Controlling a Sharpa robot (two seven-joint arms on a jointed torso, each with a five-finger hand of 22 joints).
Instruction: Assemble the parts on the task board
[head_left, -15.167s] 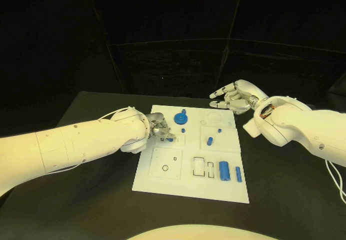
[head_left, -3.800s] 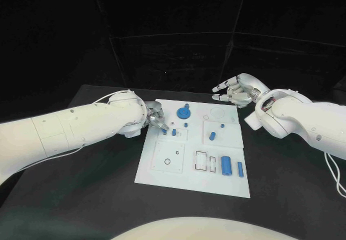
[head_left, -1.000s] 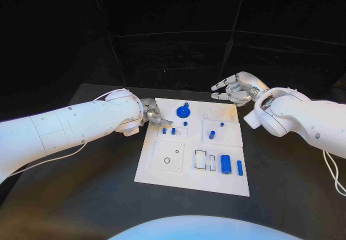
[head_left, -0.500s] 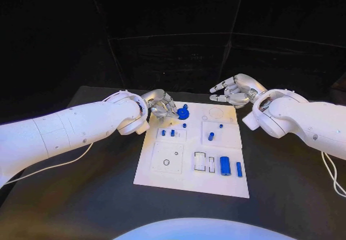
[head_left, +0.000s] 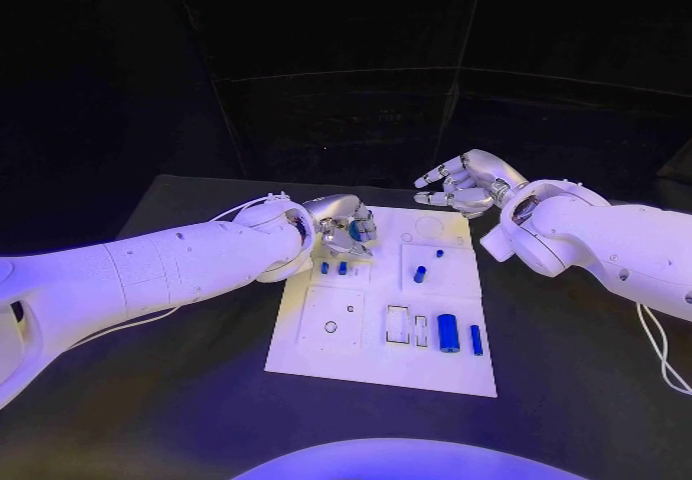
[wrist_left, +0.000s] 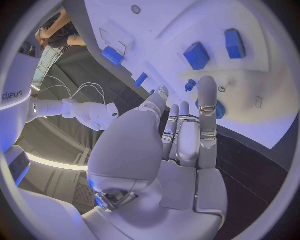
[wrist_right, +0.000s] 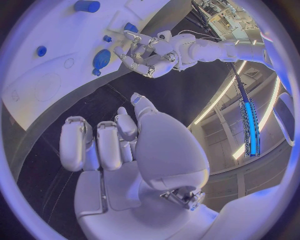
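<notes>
I see a black desk (head_left: 173, 400) under dark walls, with the white rectangular task board (head_left: 339, 360) lying in the middle of it.

On the board's near half, toward five o'clock, a fat blue cylinder (head_left: 447, 333) and a slimmer blue rod (head_left: 476, 340) lie side by side, just beside two narrow rectangular slots (head_left: 400, 322). At the board's middle right a short blue peg (head_left: 420, 273) lies in a square recess, with a tiny blue stud (head_left: 440, 253) just beyond it at twelve o'clock. At the middle left two small blue blocks (head_left: 333, 268) stand close together. A small round hole (head_left: 330, 326) marks the near-left panel.

The left robot hand (head_left: 343, 225) hangs over the board's far-left corner, at eleven o'clock. Its fingers are loosely curled with gaps between them, and I see nothing gripped in them. In the left wrist view the fingertips (wrist_left: 207, 85) reach over a round blue disc (wrist_left: 217, 109), partly hidden behind them; I cannot tell whether they touch it. The same disc shows in the right wrist view (wrist_right: 101, 59), free of the hand's grasp.

The right robot hand (head_left: 464, 184) hovers beyond the board's far edge at one o'clock, well apart from any part, fingers curled and nearly shut, palm empty.
</notes>
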